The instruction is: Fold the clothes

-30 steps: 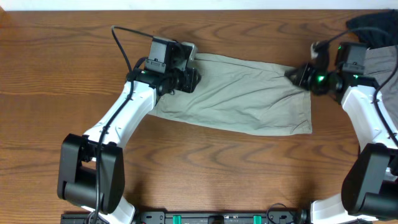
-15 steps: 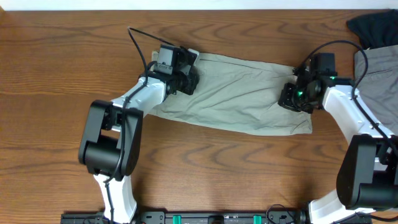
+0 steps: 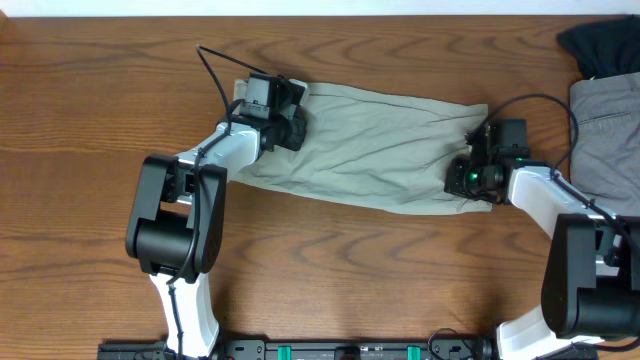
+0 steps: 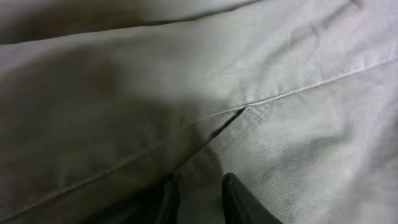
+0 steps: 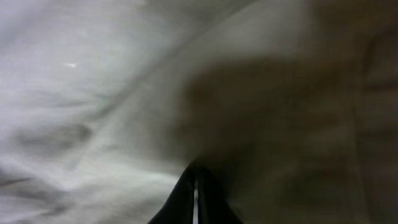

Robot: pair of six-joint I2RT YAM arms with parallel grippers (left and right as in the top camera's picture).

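Note:
The light khaki shorts lie spread lengthwise across the wooden table. My left gripper is at their upper left end. In the left wrist view the fingers stand a little apart with khaki cloth lying beneath them. My right gripper is low on the shorts' lower right end. In the right wrist view the gripper has its tips almost together, pressed into the blurred cloth.
A darker grey garment lies at the right table edge, close to the right arm. A black cloth is bunched at the back right corner. Bare wood table surrounds the shorts.
The shorts' left end has slid left with my left gripper. My right gripper has moved down and toward the front along the right end, and the lower right corner has drawn in.

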